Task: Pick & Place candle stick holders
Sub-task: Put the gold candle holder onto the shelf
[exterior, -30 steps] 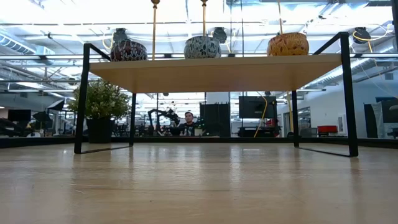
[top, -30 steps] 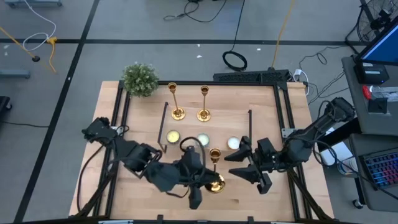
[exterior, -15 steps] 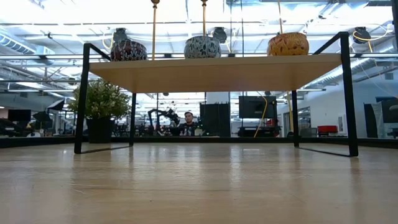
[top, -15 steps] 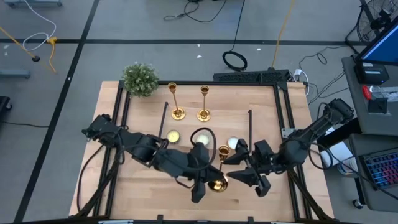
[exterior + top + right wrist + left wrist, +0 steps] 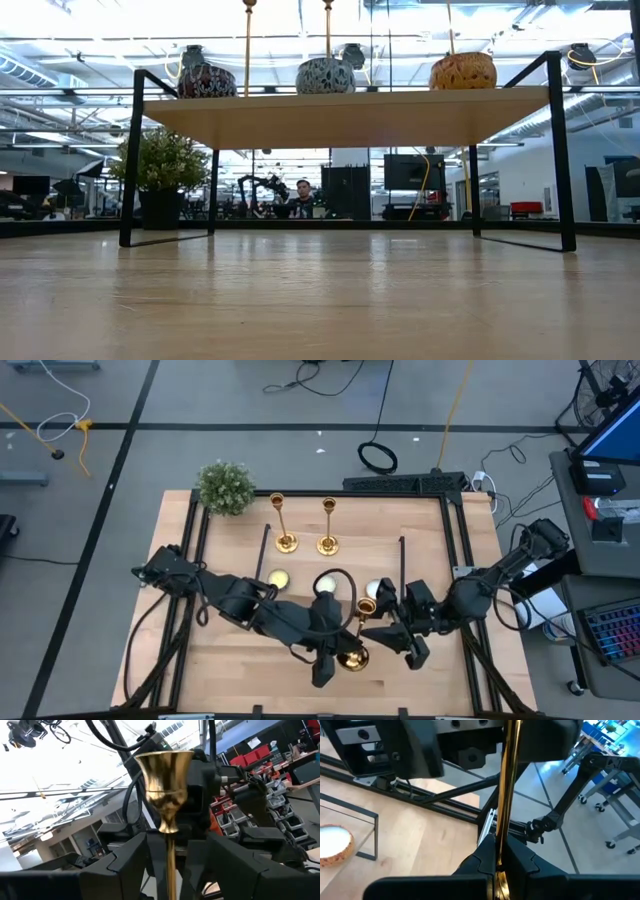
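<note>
A gold candle stick holder [image 5: 357, 632] is held nearly upright over the table's front middle, with its cup [image 5: 164, 772] uppermost. My left gripper [image 5: 335, 658] is shut on its stem just above the base [image 5: 351, 657]. My right gripper [image 5: 383, 626] is open, with one finger on each side of the stem below the cup [image 5: 170, 865]. I see no touch there. Two more gold holders [image 5: 286, 526] [image 5: 327, 526] stand on their bases at the back of the wooden shelf [image 5: 350, 110]. Their stems also show in the low view [image 5: 248, 45] [image 5: 327, 30]. My left gripper pinches the lowest part of the stem [image 5: 499, 862] between its two fingers, just above the base. The fingers come level from the table's left and lie across the stem. The stem rises past them, leaning a little toward the right. The base hangs in the air.
Three round vessels [image 5: 278, 578] [image 5: 327, 586] [image 5: 374, 590] sit in a row on the shelf just behind the grippers. A potted plant [image 5: 225, 487] stands at the far left corner. The shelf's black wire legs [image 5: 132, 160] [image 5: 560, 150] stand on the table. A person [image 5: 303, 190] shows far behind.
My left gripper has gone toward the table's right edge with the holder, and the arm has stretched out. The holder's cup has swung a little rightward. My right gripper has gone toward the left, closing in on the holder's upper stem.
</note>
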`<state>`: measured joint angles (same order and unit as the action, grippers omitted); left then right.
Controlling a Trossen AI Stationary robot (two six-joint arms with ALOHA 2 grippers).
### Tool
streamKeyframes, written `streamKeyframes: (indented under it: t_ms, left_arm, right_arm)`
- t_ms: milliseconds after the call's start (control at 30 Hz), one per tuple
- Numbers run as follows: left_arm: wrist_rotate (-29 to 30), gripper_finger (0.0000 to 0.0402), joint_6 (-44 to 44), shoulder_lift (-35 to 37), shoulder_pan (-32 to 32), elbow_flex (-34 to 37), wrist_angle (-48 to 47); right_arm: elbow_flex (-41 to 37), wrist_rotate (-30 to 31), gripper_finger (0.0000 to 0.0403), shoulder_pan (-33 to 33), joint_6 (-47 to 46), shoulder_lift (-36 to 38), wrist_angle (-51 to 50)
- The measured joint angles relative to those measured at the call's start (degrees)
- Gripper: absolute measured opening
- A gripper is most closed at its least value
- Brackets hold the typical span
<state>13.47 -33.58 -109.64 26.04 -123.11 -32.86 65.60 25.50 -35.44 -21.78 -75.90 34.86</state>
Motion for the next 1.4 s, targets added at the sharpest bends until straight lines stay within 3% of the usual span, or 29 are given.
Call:
streamKeyframes:
  t_ms: [700,900,1200,1400]
  left_arm:
    - [-1.5,0.0015,1.4,0.1,-1.7,0.0,3.7]
    - [-1.5,0.0015,1.4,0.1,-1.6,0.0,3.7]
    - [-1.5,0.0015,1.1,0.1,-1.5,0.0,3.1]
    - [-1.4,0.0021,0.9,0.1,-1.5,-0.1,3.1]
  right_arm:
    - [0.0,0.0,0.0196,0.0,-0.2,0.0,0.0]
    - [0.0,-0.1,0.0147,0.0,-1.6,0.0,-1.7]
    - [0.0,-0.5,0.0024,-0.1,-1.0,0.0,-1.7]
    - [0.0,-1.3,0.0020,0.2,-1.1,0.0,-1.6]
